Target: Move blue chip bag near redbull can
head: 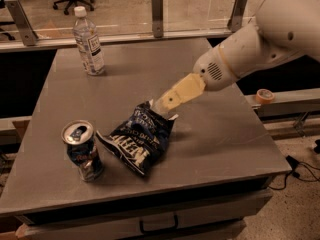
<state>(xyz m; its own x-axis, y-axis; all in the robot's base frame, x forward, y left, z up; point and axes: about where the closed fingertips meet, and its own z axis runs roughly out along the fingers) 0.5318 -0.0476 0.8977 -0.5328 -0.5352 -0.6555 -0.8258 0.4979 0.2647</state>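
The bag looked light, soft and crinkly (probably slippery), best held where the gripper pinched its top edge.

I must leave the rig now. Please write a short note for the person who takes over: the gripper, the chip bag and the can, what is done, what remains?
Gripper: at the upper edge of the blue chip bag, mid-table.
Bag: lies crumpled on the table, close beside the redbull can.
Can: upright near the table's front edge.
Done: the bag looks near the can already.
Left: probably only to pull the arm back.
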